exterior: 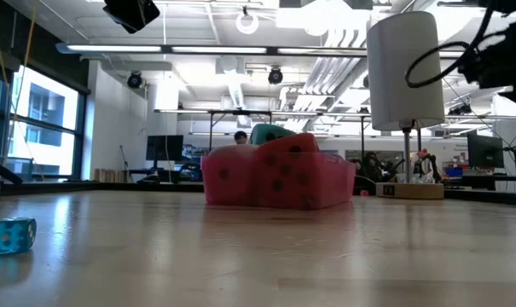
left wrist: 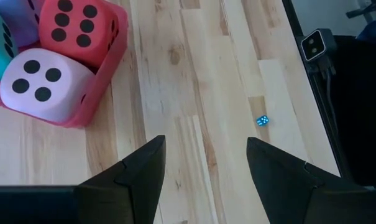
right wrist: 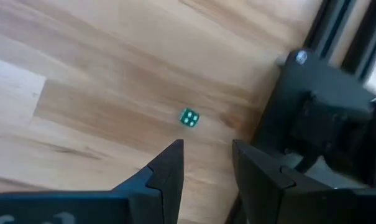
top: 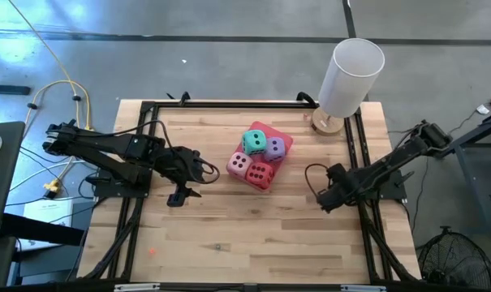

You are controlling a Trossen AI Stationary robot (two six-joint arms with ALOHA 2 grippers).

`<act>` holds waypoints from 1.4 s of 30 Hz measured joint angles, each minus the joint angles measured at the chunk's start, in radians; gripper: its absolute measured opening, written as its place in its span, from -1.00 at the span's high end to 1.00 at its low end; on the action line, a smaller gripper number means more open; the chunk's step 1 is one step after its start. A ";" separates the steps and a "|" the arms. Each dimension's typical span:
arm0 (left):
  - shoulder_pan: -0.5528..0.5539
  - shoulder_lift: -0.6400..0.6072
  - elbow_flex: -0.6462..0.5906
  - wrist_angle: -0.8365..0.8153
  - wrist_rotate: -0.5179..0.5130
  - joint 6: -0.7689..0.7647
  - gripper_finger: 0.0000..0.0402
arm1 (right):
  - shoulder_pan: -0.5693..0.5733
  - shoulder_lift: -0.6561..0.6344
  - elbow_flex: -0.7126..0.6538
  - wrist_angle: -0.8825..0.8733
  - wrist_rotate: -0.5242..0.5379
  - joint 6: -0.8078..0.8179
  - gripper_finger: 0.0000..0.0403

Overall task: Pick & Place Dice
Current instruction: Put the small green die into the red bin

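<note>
Already all four soft foam dice sit together in the flat pink rectangular tray (top: 282,139) near the middle of the wooden bench (top: 229,235): the teal green die (top: 254,143) and the purple die (top: 275,148) at the back, the pale pink die (top: 239,165) and the red die (top: 260,173) at the front, packed touching one another. Even so, the placing isn't finished, and doing this step well would mean lowering the right end effector over the small green die and closing on it. The left end effector (left wrist: 205,168) hangs just beside the tray on its left, pointing down at bare wood, its fingers apart at a middling width and holding nothing. The right end effector (right wrist: 206,163) hovers well to the tray's right, near the bench frame, its fingers fairly narrow and also empty. Two tiny dice lie loose on the wood, a small blue die (left wrist: 262,121) and a small green die (right wrist: 188,117).
</note>
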 joint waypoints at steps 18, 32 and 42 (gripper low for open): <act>0.000 0.000 0.001 0.004 0.000 0.025 -0.09 | 0.001 -0.105 -0.120 0.159 -0.015 0.360 0.37; 0.000 0.000 -0.033 0.004 0.000 0.037 -0.09 | 0.001 0.074 -0.120 0.230 -0.039 0.535 0.37; 0.000 0.000 -0.083 0.117 0.022 0.144 -0.09 | 0.003 0.221 -0.120 0.244 -0.013 0.589 0.37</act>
